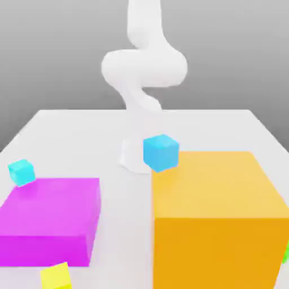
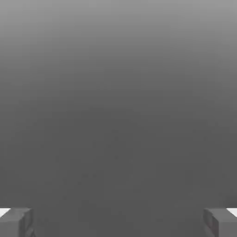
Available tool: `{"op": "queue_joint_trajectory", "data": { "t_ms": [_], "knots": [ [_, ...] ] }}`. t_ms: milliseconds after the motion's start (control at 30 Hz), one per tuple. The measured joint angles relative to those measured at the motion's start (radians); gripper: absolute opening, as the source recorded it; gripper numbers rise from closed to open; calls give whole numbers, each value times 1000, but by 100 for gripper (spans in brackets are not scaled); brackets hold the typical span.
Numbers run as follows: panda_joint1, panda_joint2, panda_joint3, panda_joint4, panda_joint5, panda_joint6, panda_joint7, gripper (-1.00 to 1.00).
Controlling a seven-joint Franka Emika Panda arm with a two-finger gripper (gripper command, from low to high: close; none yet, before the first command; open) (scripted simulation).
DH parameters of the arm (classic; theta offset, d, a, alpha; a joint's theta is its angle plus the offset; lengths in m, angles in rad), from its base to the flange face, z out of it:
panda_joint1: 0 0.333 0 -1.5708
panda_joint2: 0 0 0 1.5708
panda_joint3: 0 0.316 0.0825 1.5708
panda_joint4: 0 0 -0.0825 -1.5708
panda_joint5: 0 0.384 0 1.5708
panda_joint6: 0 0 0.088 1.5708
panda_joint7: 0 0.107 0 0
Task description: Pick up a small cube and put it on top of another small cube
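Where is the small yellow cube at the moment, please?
In the exterior view, the small yellow cube sits on the table at the bottom edge, towards that view's left, just in front of the magenta block. The hand view does not show it.

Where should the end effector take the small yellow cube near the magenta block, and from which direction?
Come straight down on the small yellow cube and close on two opposite vertical faces. It sits low on the table, close in front of the slightly taller magenta block, so a side approach looks cramped. The end effector is open.
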Motion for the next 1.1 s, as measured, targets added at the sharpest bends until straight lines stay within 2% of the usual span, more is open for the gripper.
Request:
{"op": "queue_joint_trajectory", "data": {
  "t_ms": [367,667,833,1033,1100],
  "knots": [
    [108,405,-206,12,169,89,-359,0],
    [94,730,-275,22,298,161,-644,0],
    [58,895,-277,23,312,213,-762,0],
    [21,1070,-300,21,257,292,-853,0],
    [-3,1139,-277,33,278,339,-883,0]
  ]
}}
